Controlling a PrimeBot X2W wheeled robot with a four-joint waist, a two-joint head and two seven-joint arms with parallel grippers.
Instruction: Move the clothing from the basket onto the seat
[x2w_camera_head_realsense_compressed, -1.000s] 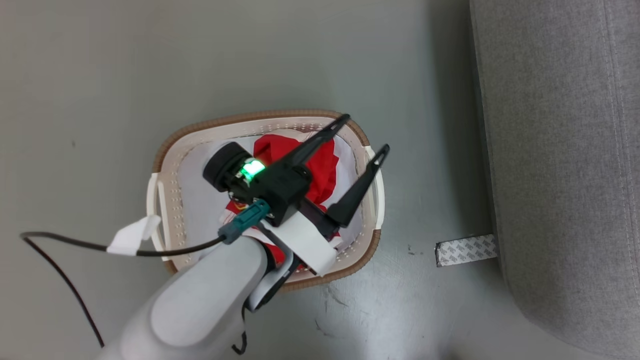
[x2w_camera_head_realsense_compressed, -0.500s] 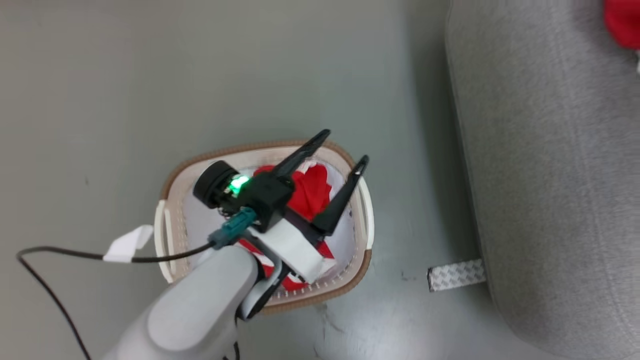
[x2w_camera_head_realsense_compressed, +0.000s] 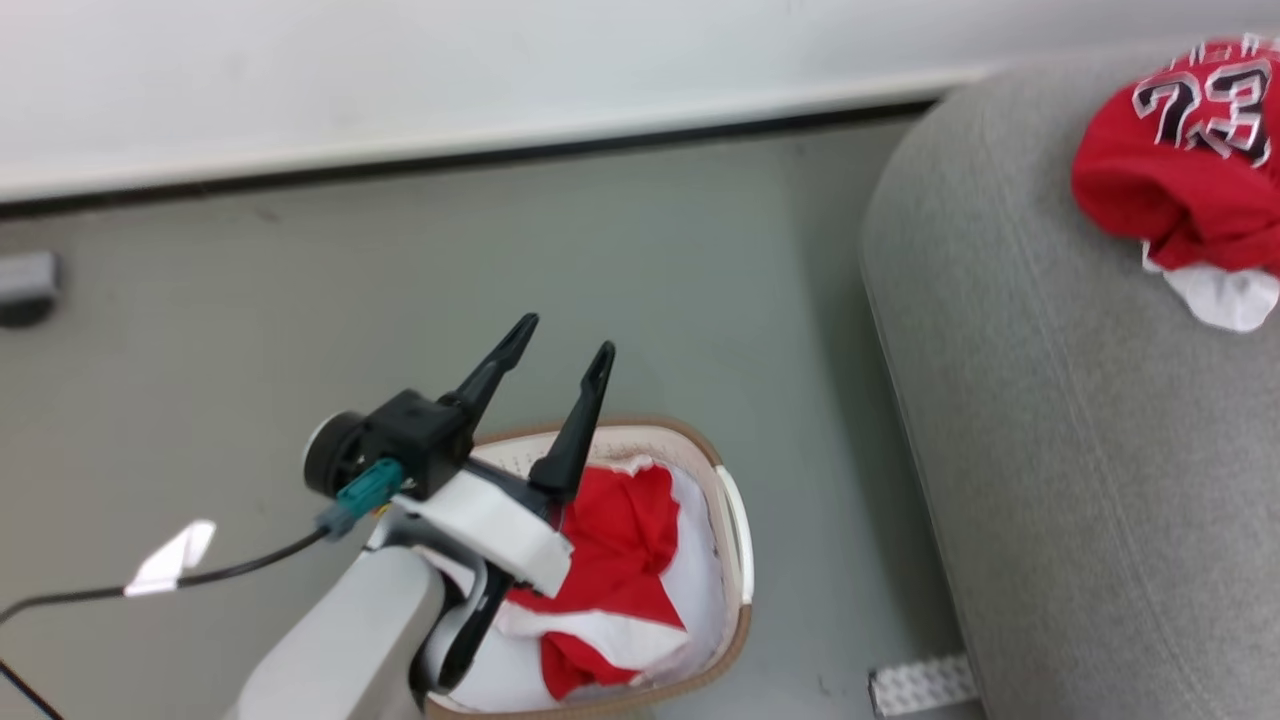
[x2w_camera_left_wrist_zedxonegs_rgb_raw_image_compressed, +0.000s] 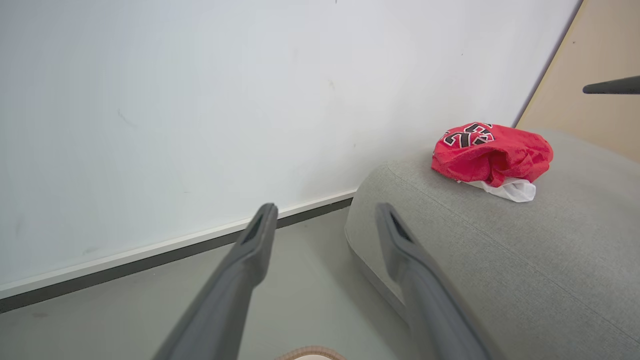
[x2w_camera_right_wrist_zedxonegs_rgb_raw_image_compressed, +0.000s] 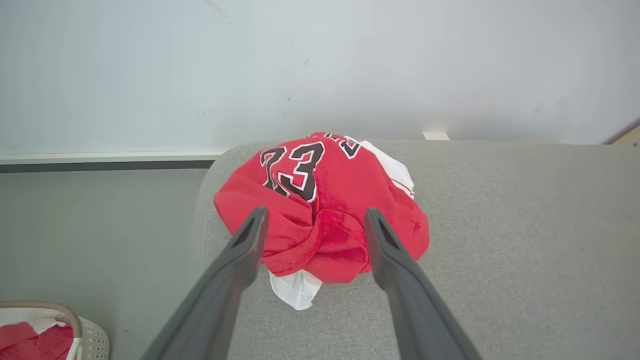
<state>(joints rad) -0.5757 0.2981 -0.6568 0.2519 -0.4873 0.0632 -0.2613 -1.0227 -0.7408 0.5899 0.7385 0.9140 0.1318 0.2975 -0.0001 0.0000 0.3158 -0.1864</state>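
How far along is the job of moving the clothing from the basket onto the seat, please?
Done: the number 23 garment lies bunched on the grey seat. In hand: nothing; the right gripper is open, its fingers showing either side of that garment, and the left gripper is open and empty near the basket. Left: the other red garment, crumpled in the basket, has yet to go over.

Open floor between the basket and the seat, so I can swing through there. My left gripper hangs over the basket's left side, and the jersey lump sits on the seat's far end.
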